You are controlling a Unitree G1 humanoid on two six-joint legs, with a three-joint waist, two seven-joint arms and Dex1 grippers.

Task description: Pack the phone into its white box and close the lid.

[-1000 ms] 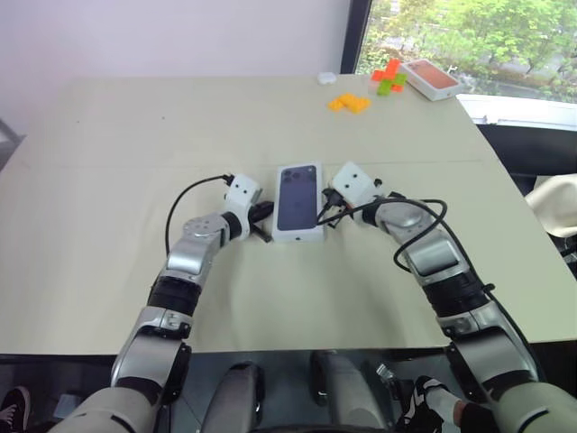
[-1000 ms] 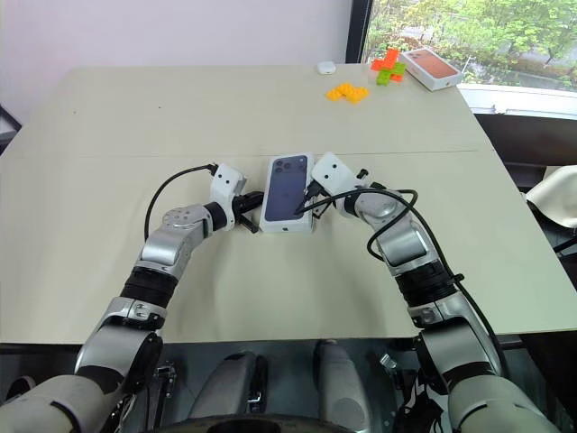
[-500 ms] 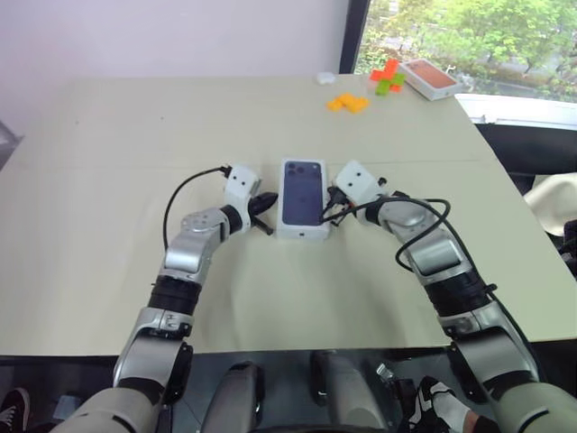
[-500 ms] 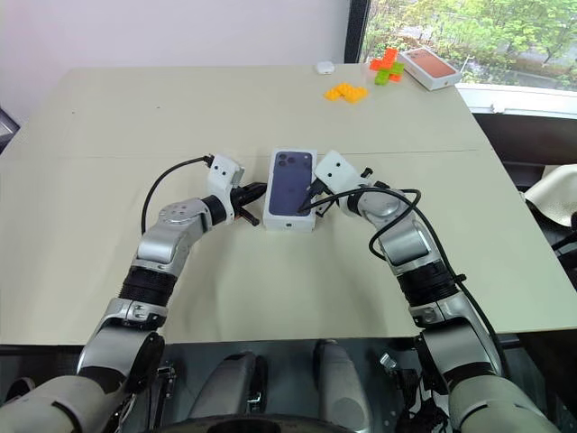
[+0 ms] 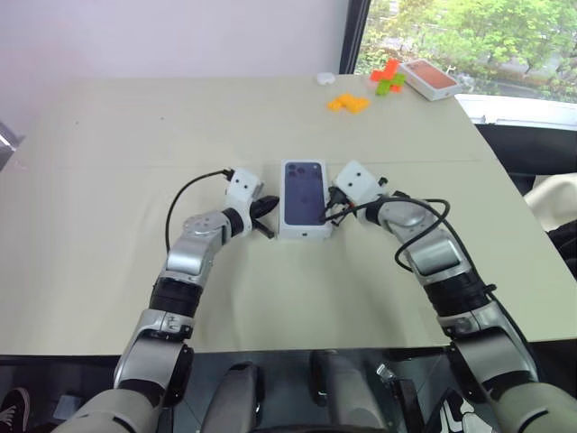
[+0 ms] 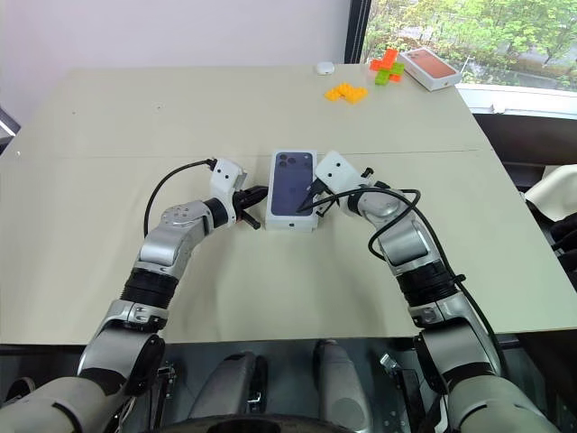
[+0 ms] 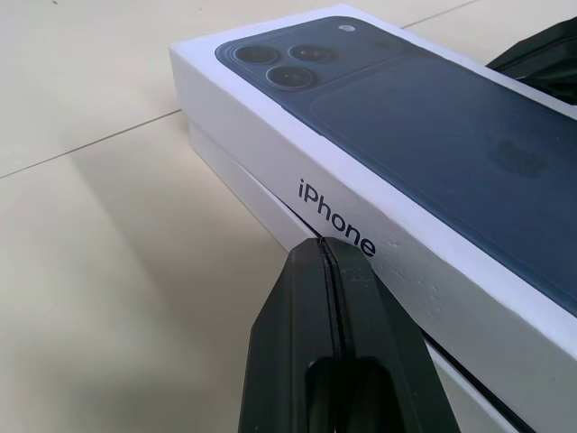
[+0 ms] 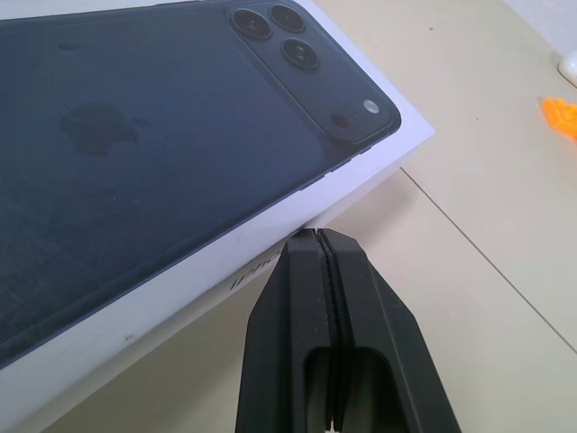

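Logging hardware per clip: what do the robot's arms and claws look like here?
Both arms are silver-grey metal segments with black joint bands. Each wrist carries a white block with small dark dots, and a black cable loops from it. The left claw and right claw each have two matte black fingers.

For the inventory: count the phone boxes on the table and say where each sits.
2. The closed white box lies mid-table between the two grippers. The orange-topped white box lies at the far right corner, near the window. No others are visible.
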